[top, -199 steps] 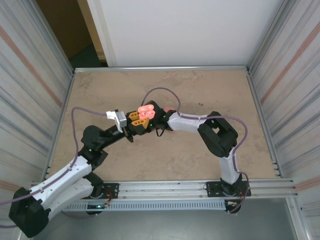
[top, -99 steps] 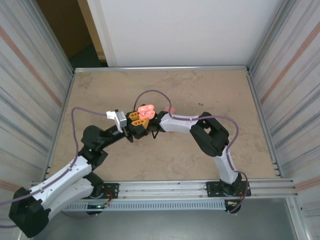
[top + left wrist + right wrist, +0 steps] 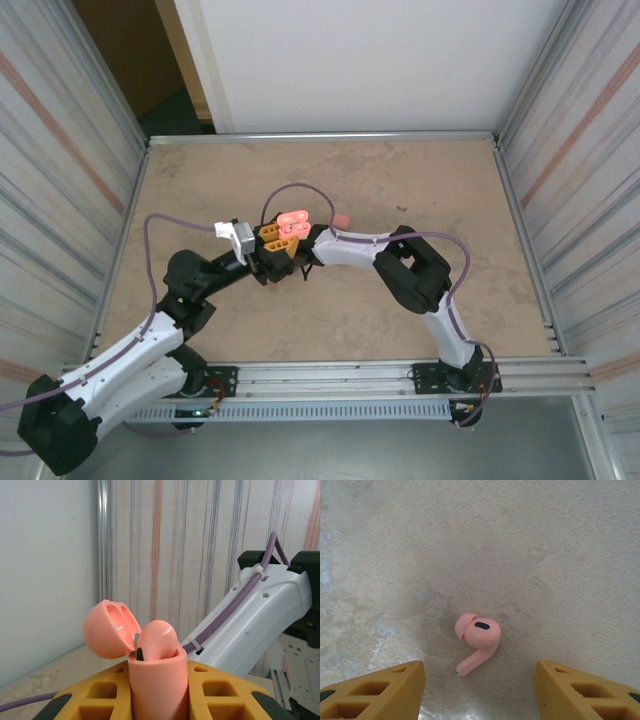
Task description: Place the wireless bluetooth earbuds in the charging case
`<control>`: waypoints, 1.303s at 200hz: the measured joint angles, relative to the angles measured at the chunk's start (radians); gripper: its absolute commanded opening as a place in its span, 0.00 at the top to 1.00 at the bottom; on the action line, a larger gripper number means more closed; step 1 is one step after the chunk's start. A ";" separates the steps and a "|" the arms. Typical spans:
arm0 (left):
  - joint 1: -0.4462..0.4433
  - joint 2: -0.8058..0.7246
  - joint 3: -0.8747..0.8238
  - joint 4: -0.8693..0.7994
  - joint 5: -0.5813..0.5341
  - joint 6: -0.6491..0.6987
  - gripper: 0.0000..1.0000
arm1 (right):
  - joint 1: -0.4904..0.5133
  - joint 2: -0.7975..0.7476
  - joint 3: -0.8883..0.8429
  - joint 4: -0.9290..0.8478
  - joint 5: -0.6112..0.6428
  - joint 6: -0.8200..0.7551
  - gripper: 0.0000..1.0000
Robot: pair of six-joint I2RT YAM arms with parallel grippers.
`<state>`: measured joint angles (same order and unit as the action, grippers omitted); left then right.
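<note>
Left gripper (image 3: 159,700): I am clamping it shut on the charging case (image 3: 159,682), whose body is standing upright between my yellow fingers (image 3: 95,700) at the bottom centre of the left wrist frame. The lid (image 3: 106,630) is hanging open, tilted toward the upper left. One earbud (image 3: 159,639) is sitting in the mouth of the case, its rounded head protruding above the rim with a dark spot facing the lid. From above, the open case is showing as a bright pink patch just left of frame centre.

Right gripper (image 3: 480,687): I am holding it partly spread and gripping nothing. Its two yellow fingertips are showing in the lower left and lower right corners of the right wrist frame. A loose earbud (image 3: 479,639) is lying on the table (image 3: 545,555) at the frame's centre, between the fingertips and apart from both, stem pointing toward the lower left.

In the top view a small pink piece (image 3: 341,219) is lying on the table just right of the case; it is too small to identify.
</note>
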<state>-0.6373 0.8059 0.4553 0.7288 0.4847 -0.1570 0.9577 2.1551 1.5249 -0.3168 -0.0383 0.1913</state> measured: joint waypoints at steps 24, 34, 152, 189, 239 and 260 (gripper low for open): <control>0.000 0.000 0.000 0.000 0.000 0.000 1.00 | 0.000 0.000 0.000 -0.006 0.015 -0.005 0.45; 0.000 0.000 0.000 0.000 0.000 0.000 1.00 | 0.001 0.000 0.000 -0.007 0.019 -0.010 0.46; 0.000 0.000 0.000 0.000 0.000 0.000 1.00 | 0.000 0.000 0.000 -0.025 0.056 -0.021 0.68; 0.000 0.000 0.000 0.000 0.000 0.000 1.00 | 0.000 -0.002 0.000 -0.026 0.046 -0.021 0.63; 0.000 -0.005 0.000 -0.001 0.000 -0.001 1.00 | -0.010 -0.040 -0.001 -0.029 -0.027 -0.021 0.55; 0.000 -0.020 0.000 0.000 0.000 -0.001 1.00 | -0.016 -0.049 0.009 -0.034 -0.046 -0.024 0.54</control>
<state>-0.6373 0.7860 0.4549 0.7288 0.4850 -0.1577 0.9417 2.1059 1.5341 -0.3504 -0.0845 0.1673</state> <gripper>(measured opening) 0.226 0.455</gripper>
